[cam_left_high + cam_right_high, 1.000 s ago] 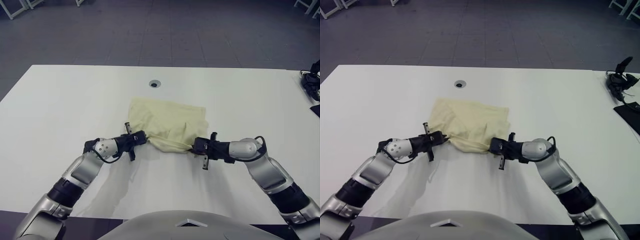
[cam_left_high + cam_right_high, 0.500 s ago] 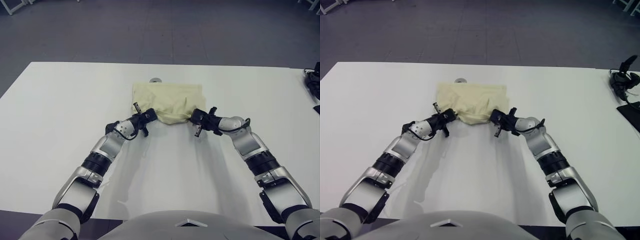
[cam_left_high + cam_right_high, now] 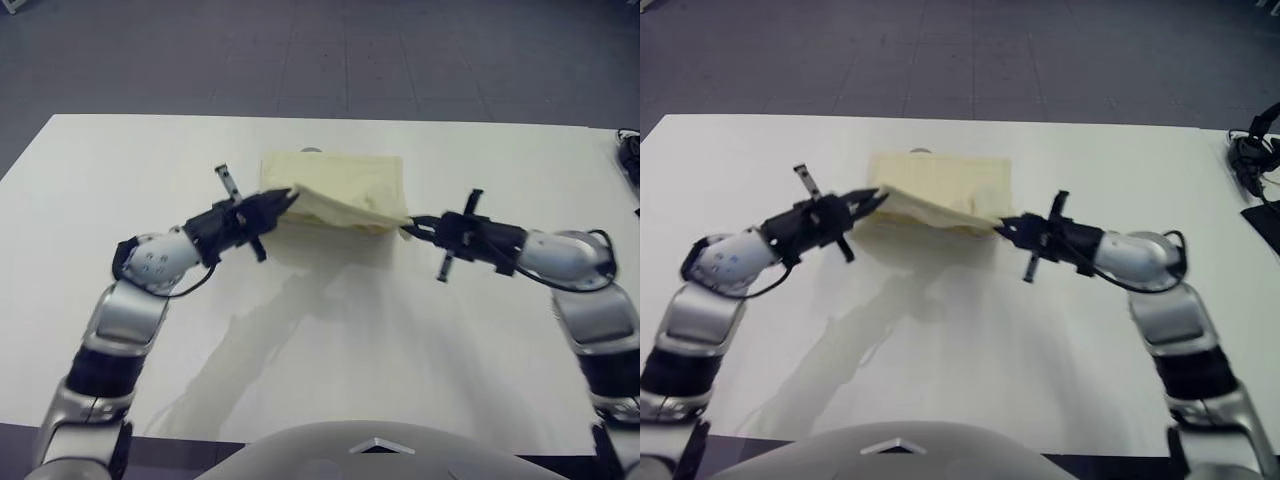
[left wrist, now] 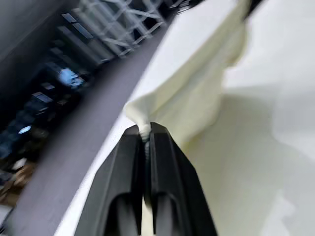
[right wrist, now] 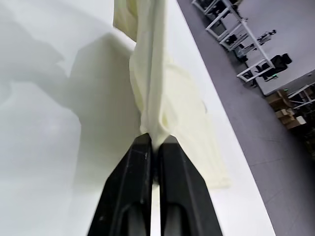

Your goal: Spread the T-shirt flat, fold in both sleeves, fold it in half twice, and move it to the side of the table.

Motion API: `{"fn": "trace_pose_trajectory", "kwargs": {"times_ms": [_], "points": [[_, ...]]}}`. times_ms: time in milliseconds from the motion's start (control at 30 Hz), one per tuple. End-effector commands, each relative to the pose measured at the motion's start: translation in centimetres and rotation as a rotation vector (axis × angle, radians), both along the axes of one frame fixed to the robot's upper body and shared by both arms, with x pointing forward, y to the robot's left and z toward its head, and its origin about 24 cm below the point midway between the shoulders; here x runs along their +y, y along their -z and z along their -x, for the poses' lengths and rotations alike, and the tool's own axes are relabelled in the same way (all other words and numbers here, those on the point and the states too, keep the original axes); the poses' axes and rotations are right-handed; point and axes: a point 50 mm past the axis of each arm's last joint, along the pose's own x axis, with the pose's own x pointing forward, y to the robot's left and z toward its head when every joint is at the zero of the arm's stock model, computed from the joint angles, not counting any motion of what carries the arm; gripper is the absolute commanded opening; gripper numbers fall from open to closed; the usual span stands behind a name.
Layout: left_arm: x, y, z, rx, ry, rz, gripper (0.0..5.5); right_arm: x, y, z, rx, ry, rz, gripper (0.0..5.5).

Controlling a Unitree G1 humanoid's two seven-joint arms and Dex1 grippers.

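Observation:
A pale yellow T-shirt (image 3: 340,185) lies folded near the far middle of the white table (image 3: 330,330). Its near edge is lifted off the table and stretched between my two grippers. My left gripper (image 3: 290,197) is shut on the T-shirt's near left corner, and in the left wrist view its fingers (image 4: 129,172) pinch a bunch of the cloth (image 4: 197,93). My right gripper (image 3: 412,226) is shut on the near right corner; the right wrist view has its fingers (image 5: 135,187) clamped on the cloth (image 5: 157,93) hanging away from them.
Black cables and gear (image 3: 1252,155) lie at the table's far right edge. A round grommet (image 3: 312,150) peeks out behind the shirt's far edge. Bare table spreads on the left, right and near sides.
Both grippers have lifted the shirt's near edge off the table and pulled it apart and taut. The head camera has also shifted.

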Motion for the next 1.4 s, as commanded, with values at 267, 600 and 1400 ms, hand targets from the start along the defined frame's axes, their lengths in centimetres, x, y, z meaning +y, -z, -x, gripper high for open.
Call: {"fn": "trace_pose_trajectory", "kwargs": {"times_ms": [267, 600, 1400], "points": [[-0.2, 10.4, 10.8, 0.584, 0.207, -0.345, 0.02, -1.9, 6.7, 9.1, 0.378, -0.176, 0.374, 0.0], [0.0, 11.6, 12.3, 0.633, 0.195, -0.373, 0.02, -2.2, 8.7, 11.0, 0.445, -0.21, 0.457, 0.0], [0.4, 6.4, 10.0, 0.636, 0.12, -0.036, 1.84, -2.8, 3.6, 10.4, 0.444, -0.127, 0.294, 1.85]]}}
